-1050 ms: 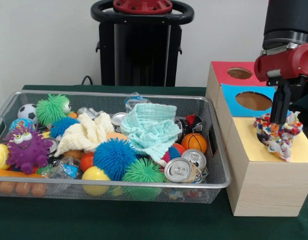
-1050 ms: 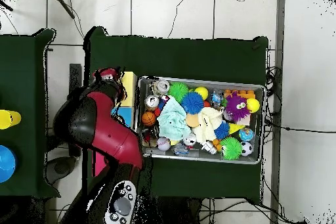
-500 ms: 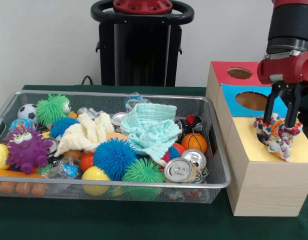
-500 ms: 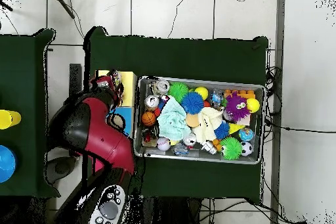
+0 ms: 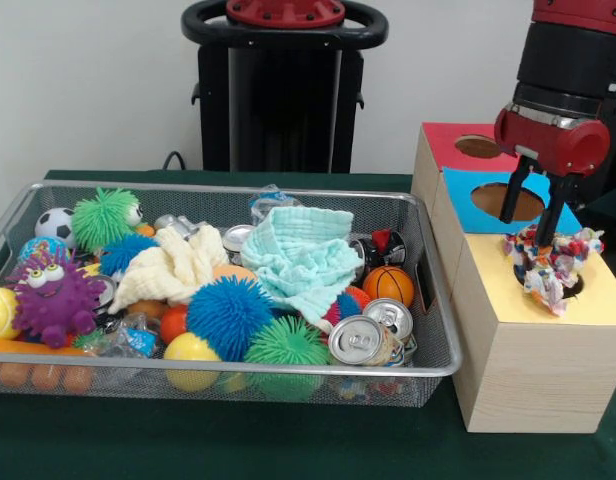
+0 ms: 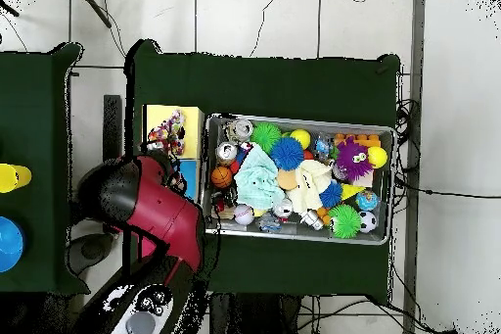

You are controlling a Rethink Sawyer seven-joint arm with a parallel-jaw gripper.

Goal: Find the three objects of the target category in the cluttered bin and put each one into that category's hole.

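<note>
patterned cloth (image 5: 550, 267) | on yellow hole, just below tool (image 5: 531, 212) | tool open

A crumpled multicoloured cloth (image 5: 551, 266) is seen bunched over the hole (image 5: 573, 285) in the box's yellow section (image 5: 508, 290), partly sunk into it

Green table (image 5: 238, 440): wire bin (image 5: 218, 375), wooden box (image 5: 528, 370).

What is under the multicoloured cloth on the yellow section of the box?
The multicoloured cloth lies bunched on the yellow top, with a dark sliver of the hole's edge showing at its right side. The cloth covers the rest of the hole. The open gripper hangs just above it.
</note>
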